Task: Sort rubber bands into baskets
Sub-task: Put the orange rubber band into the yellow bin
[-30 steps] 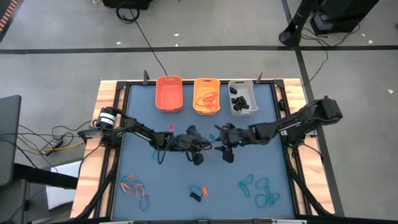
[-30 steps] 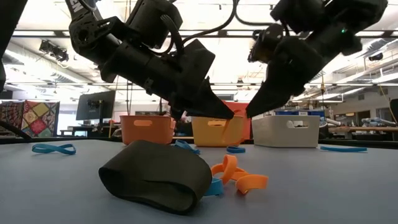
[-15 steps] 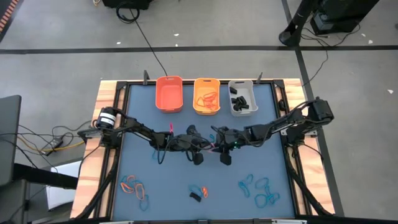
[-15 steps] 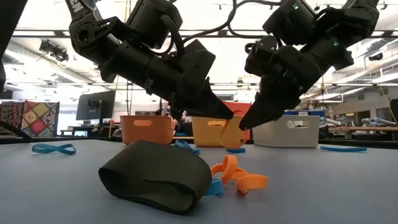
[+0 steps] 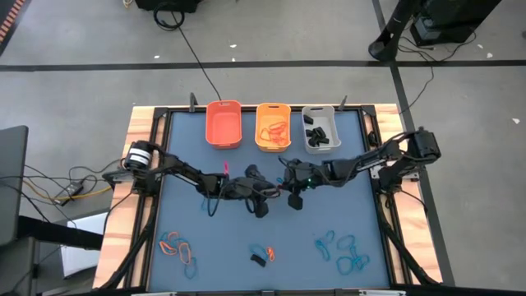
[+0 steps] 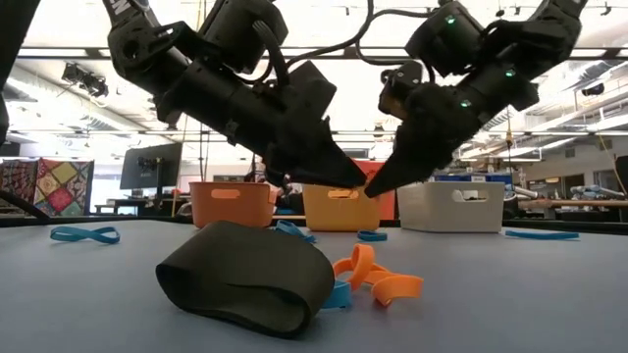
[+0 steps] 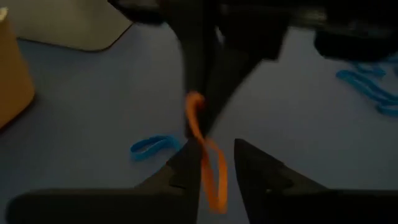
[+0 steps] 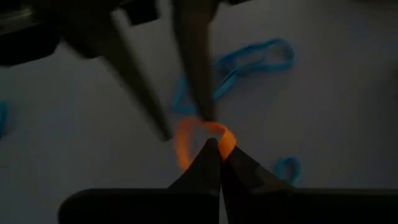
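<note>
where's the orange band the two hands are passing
Mid-table in the high view, the orange band hangs between the left hand and right hand, in front of the yellow-orange basket.

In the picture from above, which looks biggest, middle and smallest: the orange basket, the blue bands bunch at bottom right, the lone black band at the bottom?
1. Orange basket, biggest.
2. Blue bands bunch, a bit smaller.
3. Lone black band, smallest by far.

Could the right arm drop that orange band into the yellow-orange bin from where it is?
Probably yes. The right pincer is shut on the orange band, and the open-topped yellow-orange bin sits nearby with nothing between.
</note>
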Robot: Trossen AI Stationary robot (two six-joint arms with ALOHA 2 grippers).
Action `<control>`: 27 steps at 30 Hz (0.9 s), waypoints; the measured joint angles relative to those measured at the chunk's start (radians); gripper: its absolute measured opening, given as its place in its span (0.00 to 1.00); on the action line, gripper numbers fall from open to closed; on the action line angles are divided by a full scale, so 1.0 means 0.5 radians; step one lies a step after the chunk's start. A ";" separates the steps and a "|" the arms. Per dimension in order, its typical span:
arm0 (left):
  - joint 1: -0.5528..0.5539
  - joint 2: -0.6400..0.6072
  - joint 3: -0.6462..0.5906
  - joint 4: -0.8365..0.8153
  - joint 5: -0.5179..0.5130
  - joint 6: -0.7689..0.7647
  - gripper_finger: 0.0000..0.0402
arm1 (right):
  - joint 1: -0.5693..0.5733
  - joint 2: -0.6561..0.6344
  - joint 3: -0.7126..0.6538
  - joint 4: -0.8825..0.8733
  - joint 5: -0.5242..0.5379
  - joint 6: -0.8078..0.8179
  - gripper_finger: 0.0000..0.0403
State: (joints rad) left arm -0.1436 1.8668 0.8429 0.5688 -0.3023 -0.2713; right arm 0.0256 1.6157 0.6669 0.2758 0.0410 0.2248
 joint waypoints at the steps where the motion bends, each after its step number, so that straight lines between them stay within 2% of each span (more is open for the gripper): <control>1: 0.000 -0.032 -0.006 -0.061 -0.001 -0.006 0.28 | -0.026 0.000 0.014 0.001 0.000 -0.023 0.02; 4: -0.001 -0.137 -0.042 -0.164 -0.001 -0.036 0.30 | -0.103 0.000 0.062 -0.008 -0.012 -0.095 0.02; 12: -0.005 -0.464 -0.266 -0.176 -0.059 -0.053 0.30 | -0.308 0.000 0.241 -0.005 -0.055 -0.293 0.02; 22: -0.046 -0.575 -0.674 0.159 -0.091 -0.303 0.30 | -0.599 0.000 0.494 -0.002 -0.034 -0.557 0.02; 27: -0.058 -0.692 -0.824 -0.073 -0.107 -0.560 0.30 | -0.792 0.001 0.504 -0.033 0.053 -0.605 0.02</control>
State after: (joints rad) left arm -0.1726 1.5208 0.4311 0.5325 -0.3556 -0.5515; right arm -0.3705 1.6161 0.9188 0.2591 0.0677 -0.0779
